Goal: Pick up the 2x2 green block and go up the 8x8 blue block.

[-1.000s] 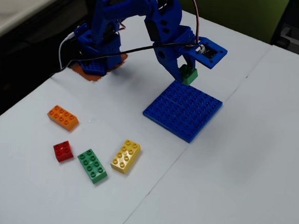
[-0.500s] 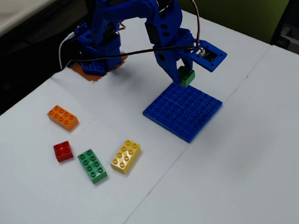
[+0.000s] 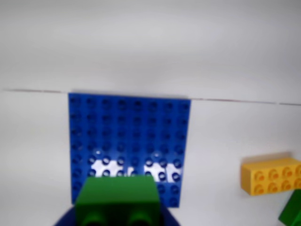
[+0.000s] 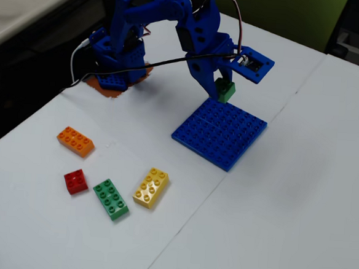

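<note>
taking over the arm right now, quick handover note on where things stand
Gripper: shut on the 2x2 green block, held in the air above the far edge of the 8x8 blue block in the fixed view.
Wrist view: the block sits low in frame with the baseplate just ahead of it.
Done: pick-up.
Left: lower the block onto the baseplate studs and release.
Red brick, long green brick, yellow brick and orange brick lie aside on the table.

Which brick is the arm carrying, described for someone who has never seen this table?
Find the large flat blue baseplate on the white table. Above its far edge, the blue arm's end effector grips a small square green brick. The other green brick is longer and lies beside the yellow brick.
</note>
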`<action>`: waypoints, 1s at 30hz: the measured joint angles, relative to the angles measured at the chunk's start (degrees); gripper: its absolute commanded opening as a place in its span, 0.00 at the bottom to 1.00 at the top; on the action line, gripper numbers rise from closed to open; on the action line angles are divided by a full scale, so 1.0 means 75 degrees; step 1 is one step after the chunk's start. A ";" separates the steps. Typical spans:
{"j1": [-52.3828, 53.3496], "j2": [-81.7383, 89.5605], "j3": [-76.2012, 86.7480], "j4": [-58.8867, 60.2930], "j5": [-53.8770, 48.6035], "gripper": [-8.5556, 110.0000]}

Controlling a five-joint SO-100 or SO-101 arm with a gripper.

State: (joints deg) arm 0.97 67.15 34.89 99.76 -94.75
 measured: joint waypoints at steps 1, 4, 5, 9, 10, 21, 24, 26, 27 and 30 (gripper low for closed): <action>0.0000 0.0000 0.0000 0.0000 0.0000 0.15; 0.0000 0.0000 0.0000 0.0000 0.0000 0.15; -0.0023 0.0000 0.0000 0.0000 0.0000 0.15; -0.0047 0.0000 0.0000 0.0012 -0.0117 0.15; -0.0047 0.0000 0.0000 0.0023 -0.0141 0.15; -0.0047 0.0000 0.0000 0.0047 -0.0176 0.15; -0.0047 0.0000 0.0000 0.0047 -0.0176 0.15; -0.0047 0.0000 0.0000 0.0047 -0.0176 0.15; -0.0047 0.0000 0.0000 0.0047 -0.0176 0.15; -0.0047 0.0000 0.0000 0.0047 -0.0176 0.15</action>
State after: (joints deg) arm 0.62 67.15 34.89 100.11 -96.06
